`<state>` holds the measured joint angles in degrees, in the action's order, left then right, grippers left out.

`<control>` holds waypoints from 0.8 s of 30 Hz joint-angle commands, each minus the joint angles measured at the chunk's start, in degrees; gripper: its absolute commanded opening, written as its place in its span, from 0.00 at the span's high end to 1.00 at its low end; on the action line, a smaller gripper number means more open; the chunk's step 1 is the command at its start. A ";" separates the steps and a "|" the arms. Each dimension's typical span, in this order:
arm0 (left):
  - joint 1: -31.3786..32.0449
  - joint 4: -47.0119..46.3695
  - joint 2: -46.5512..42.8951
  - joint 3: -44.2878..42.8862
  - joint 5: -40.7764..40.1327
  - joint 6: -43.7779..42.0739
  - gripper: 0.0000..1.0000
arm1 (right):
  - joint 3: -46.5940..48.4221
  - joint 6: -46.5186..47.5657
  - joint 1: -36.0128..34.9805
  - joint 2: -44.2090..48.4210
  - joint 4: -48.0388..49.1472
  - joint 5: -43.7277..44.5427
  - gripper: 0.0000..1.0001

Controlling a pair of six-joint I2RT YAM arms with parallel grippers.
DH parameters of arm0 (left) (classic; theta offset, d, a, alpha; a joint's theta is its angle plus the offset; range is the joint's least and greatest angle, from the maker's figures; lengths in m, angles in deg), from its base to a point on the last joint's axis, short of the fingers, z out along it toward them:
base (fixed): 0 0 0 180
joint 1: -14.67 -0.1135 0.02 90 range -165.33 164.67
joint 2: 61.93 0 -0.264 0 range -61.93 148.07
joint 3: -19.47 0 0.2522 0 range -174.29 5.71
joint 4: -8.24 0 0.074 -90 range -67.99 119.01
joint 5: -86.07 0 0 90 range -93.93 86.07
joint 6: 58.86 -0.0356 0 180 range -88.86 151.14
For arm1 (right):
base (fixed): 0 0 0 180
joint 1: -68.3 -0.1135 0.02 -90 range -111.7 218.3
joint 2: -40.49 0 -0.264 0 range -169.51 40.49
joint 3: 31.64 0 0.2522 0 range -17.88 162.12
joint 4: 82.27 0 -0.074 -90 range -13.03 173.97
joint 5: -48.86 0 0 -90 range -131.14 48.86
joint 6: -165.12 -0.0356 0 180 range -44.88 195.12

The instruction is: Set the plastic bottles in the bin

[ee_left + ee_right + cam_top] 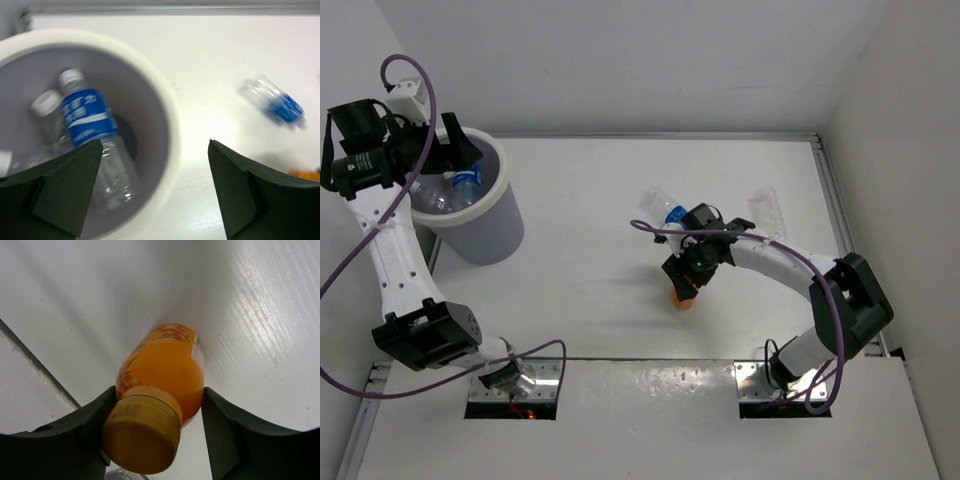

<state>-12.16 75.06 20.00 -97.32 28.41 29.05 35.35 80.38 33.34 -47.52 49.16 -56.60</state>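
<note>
The grey bin (492, 235) with a white rim (167, 120) stands at the far left. Inside it lie clear bottles, one with a blue label (86, 120), also in the top view (463, 186). My left gripper (463, 157) hovers over the bin's rim, open and empty (155, 192). My right gripper (686, 282) is shut on the short orange bottle (167, 372) by its shoulder, at mid-table (681, 299); I cannot tell whether it is lifted. A clear blue-label bottle (665, 208) lies behind it, also in the left wrist view (276, 102). Another clear bottle (767, 212) lies to the right.
White walls close the table at the back and right. A metal rail (840, 215) runs along the right edge. A seam (35, 365) crosses the table near the front, by the arm bases.
</note>
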 commanded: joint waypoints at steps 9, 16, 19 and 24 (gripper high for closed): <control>16.34 -2.34 -17.67 12.38 30.15 -24.27 0.07 | 25.89 -10.43 11.14 3.02 -8.78 -25.74 0.95; 38.66 -2.34 -18.48 14.78 17.70 -24.28 0.07 | 37.99 -23.61 9.83 2.49 -5.36 -32.69 1.00; 46.39 -2.34 -16.20 13.65 14.69 -23.67 0.06 | 40.01 -27.13 7.98 1.96 -3.78 -33.75 1.00; 56.08 -6.03 -11.89 10.83 6.35 -20.24 0.06 | 41.43 -30.12 6.49 1.78 -1.85 -34.98 1.00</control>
<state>40.29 72.81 7.22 -83.76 40.63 7.52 74.47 54.81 40.23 -45.57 44.29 -88.71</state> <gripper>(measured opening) 0.937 0.610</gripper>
